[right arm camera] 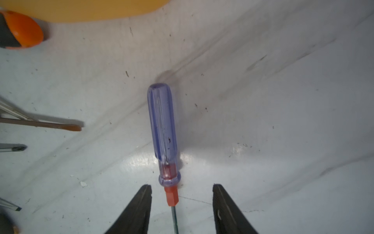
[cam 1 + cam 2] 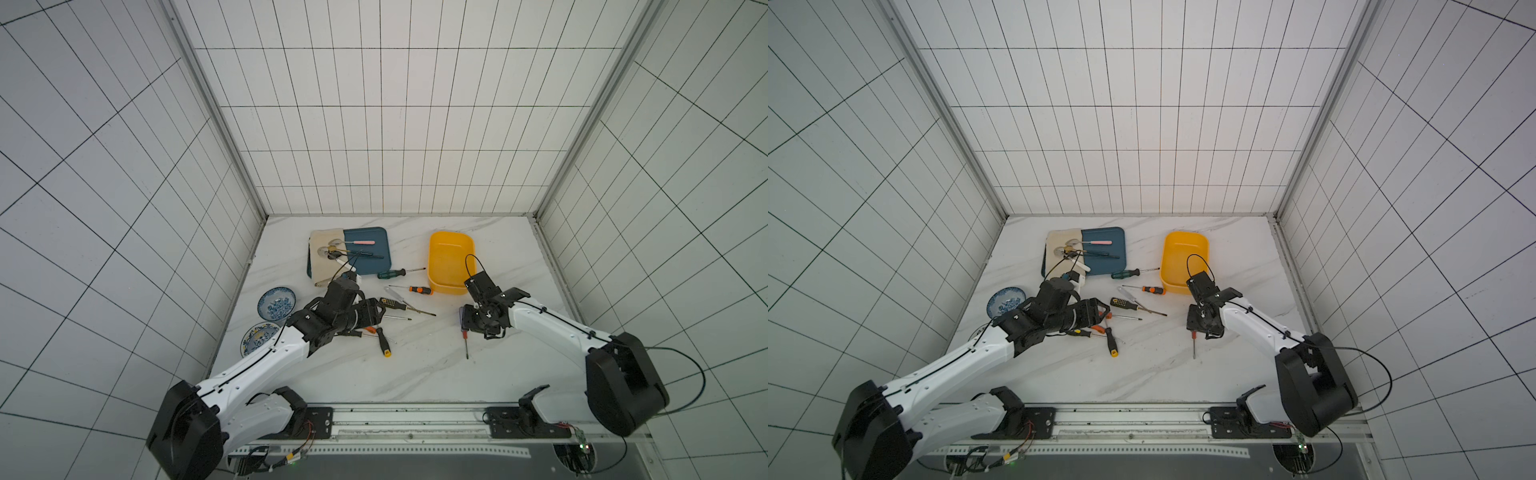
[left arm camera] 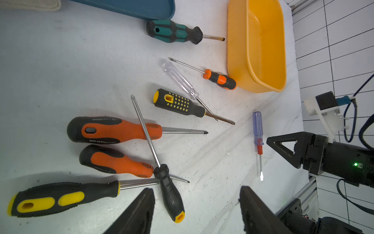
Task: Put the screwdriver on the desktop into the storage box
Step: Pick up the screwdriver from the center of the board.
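One small screwdriver [image 1: 163,129] – clear blue handle, red collar, thin steel shaft – lies flat and alone on the desktop [image 2: 415,374], on the robot's right side, near the storage box [image 2: 451,257] but not touching it. Its long axis runs roughly from the box toward the robot's base, handle end toward the box and tip toward the front edge. The right gripper [image 1: 182,185] is directly over it. In the right wrist view the red collar and the start of the shaft lie between the two fingers with bare table on either side, so the jaws stand parted at a middling width and grip nothing; the tool sits nearer one finger than the other. The closing line crosses the shaft about square, which looks right for a clean pinch, though a hold this far from the handle might let the heavier end droop. The left gripper [image 3: 196,188] is well apart, jaws wide and empty by a heap of larger screwdrivers [image 3: 113,129] – the right arm is plainly the nearer. The surface is smooth, white, veined and speckled with grit, with free room around the blue tool. Farther off are a dark blue tray [image 2: 376,266], two patterned plates [image 2: 276,303] and gridded walls on three sides
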Tool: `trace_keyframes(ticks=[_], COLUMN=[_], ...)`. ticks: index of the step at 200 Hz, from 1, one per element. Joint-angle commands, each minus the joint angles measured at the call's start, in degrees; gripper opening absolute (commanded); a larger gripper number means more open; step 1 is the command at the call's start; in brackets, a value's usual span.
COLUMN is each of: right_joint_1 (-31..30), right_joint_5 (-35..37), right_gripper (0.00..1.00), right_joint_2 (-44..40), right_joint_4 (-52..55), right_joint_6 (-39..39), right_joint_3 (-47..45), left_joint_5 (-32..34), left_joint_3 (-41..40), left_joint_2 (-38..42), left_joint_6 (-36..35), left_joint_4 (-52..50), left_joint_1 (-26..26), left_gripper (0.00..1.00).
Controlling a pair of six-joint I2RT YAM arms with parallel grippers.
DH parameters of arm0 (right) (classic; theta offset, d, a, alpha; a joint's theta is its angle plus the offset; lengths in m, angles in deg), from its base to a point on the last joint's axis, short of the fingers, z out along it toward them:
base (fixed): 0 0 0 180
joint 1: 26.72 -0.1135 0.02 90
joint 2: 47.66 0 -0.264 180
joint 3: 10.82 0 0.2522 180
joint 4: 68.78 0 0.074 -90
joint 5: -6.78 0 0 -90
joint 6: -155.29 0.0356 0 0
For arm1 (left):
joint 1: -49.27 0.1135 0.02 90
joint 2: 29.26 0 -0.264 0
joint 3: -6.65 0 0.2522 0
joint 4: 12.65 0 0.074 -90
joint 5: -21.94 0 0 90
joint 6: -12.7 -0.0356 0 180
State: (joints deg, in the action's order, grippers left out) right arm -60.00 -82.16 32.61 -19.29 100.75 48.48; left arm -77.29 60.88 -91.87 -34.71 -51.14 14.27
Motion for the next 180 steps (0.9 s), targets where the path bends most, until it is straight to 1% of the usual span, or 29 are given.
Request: trace_keyframes(ticks=[1,14,50,76,90,104,138,159,176,180], right_joint_1=[-1.76,-2.43,-3.34,-3.40,-3.54,-3.55,-3.69,-3.76,-3.79,-3.81], right_joint_5=[2.59,2.97,4.21,4.05,4.04,3.77,3.38,2.92,2.81,2.81], right_gripper=[0.49,0.47,0.46,0.41,0.40,0.36,0.29,0.22,0.21,0.19], right_joint_2=[2.91,4.28,6.53,8.33,9.00,9.44,9.47,9.29,9.27,9.21], right_joint_4=[-0.07,-0.38,-1.10,-1.44,-1.60,-1.69,-2.21,-2.76,-2.90,-2.96], right_joint_6=[1.31,1.45,1.36,0.84,0.75,0.66,0.66,0.75,0.75,0.75], right_joint_3=[1.82,2.08,2.92,4.02,4.39,4.70,4.14,3.43,3.02,2.91], left_joint_5=[0.21,-0.24,-0.30,-0.67,-0.61,-0.69,-0.78,-0.78,-0.78,-0.78], left_joint_3=[-0.21,-0.26,-0.38,-0.43,-0.47,-0.53,-0.42,-0.57,-0.57,-0.65], left_joint_2=[-0.67,-0.96,-0.90,-0.72,-0.72,-0.78,-1.14,-1.21,-1.33,-1.34], left_joint_6=[-0.64,-0.49,-0.40,-0.40,-0.39,-0.31,-0.27,-0.22,-0.17,-0.16], left_joint_4=[-0.15,0.20,0.29,0.32,0.26,0.39,0.38,0.39,0.47,0.47], left_joint_1=[-0.26,-0.39,-0.53,-0.58,-0.68,-0.68,-0.68,-0.68,-0.77,-0.77], left_gripper=[0.70,0.70,0.70,0.70,0.70,0.70,0.70,0.70,0.70,0.70])
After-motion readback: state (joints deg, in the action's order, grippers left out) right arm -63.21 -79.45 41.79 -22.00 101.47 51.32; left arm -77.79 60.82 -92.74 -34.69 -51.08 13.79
